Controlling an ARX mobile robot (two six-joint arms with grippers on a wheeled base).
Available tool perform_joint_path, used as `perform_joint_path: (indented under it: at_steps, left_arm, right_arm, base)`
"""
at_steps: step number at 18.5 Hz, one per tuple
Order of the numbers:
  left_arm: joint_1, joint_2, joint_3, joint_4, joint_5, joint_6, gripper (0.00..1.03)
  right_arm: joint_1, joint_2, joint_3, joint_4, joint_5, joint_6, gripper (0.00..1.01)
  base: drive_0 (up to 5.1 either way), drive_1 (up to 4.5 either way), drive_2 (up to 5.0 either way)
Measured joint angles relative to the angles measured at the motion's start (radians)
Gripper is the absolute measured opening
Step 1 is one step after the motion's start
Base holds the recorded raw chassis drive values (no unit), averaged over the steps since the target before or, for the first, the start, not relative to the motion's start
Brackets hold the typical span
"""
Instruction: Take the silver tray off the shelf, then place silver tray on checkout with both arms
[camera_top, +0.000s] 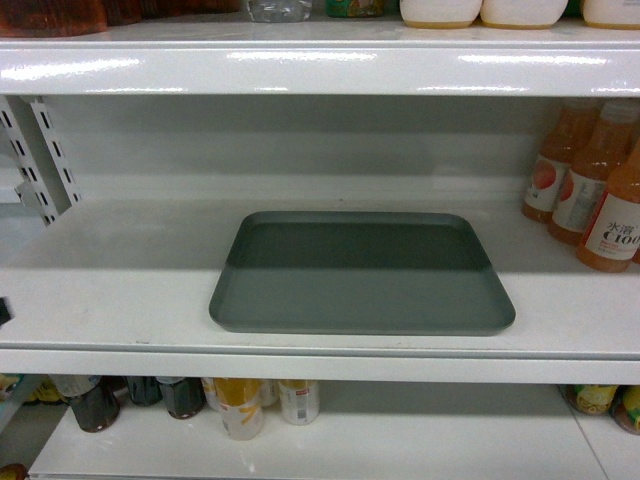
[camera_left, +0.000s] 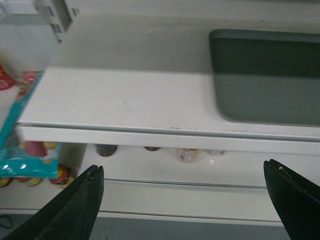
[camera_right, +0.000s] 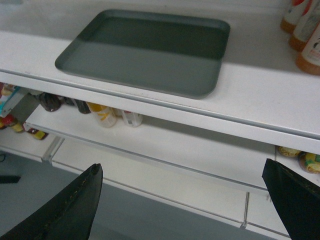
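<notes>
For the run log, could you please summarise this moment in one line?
silver tray: flat on shelf | left end effector: open, short of shelf | right end effector: open, short of shelf

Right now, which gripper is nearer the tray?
Hard to call. Both are open, below and in front of the shelf, neither touching the tray. The left gripper sits off its left end; the right gripper faces its front right corner.

Both grippers, left (camera_left: 182, 192) and right (camera_right: 182, 192), hung with jaws spread wide and nothing between them, below and in front of the shelf (camera_top: 120, 290) edge.
</notes>
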Motion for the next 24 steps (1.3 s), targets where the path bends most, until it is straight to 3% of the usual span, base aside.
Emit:
perform_joint_path:
  at_steps: [1, 2, 5, 7, 10, 17, 21, 24]
  left_arm:
    - [0.005, 0.244, 0.1, 0.08, 0.068, 0.001, 0.98]
    - [0.005, 0.38, 0.161, 0.1, 0.101, -0.011, 0.98]
    - [0.005, 0.594, 0.276, 0.126, 0.132, -0.026, 0.98]
    - [0.009, 0.761, 0.39, 0.14, 0.135, -0.025, 0.98]
    - [0.015, 0.998, 0.615, 0.094, 0.14, -0.024, 0.98]
    - [0.011, 1.23, 0.953, -0.04, 0.11, -0.048, 0.98]
    - [-0.018, 1.325, 1.075, -0.115, 0.098, -0.043, 0.98]
    - [-0.026, 1.355, 1.122, -0.166, 0.099, -0.046, 0.98]
  right_arm:
    - [0.038, 0.225, 0.051, 0.128, 0.026, -0.005, 0.98]
    - [0.048, 0.338, 0.092, 0.192, 0.034, -0.004, 0.98]
    - [0.084, 0.576, 0.199, 0.324, 0.075, 0.0, 0.98]
    - [0.101, 0.772, 0.293, 0.382, 0.097, 0.023, 0.98]
    - [0.111, 1.059, 0.511, 0.374, 0.131, 0.075, 0.98]
    - [0.129, 1.395, 0.893, 0.235, 0.249, 0.124, 0.98]
    - [0.121, 1.561, 1.124, 0.107, 0.309, 0.145, 0.98]
    - [0.121, 1.629, 1.217, 0.049, 0.327, 0.143, 0.98]
  base:
    - [0.0, 0.0, 0.0]
    - [0.0, 0.0, 0.0]
    - [0.0, 0.0, 0.0]
    - [0.0, 0.0, 0.0]
    - [0.0, 0.0, 0.0]
    - [0.0, 0.0, 0.0]
    - [0.0, 0.0, 0.0]
    - [0.0, 0.0, 0.0]
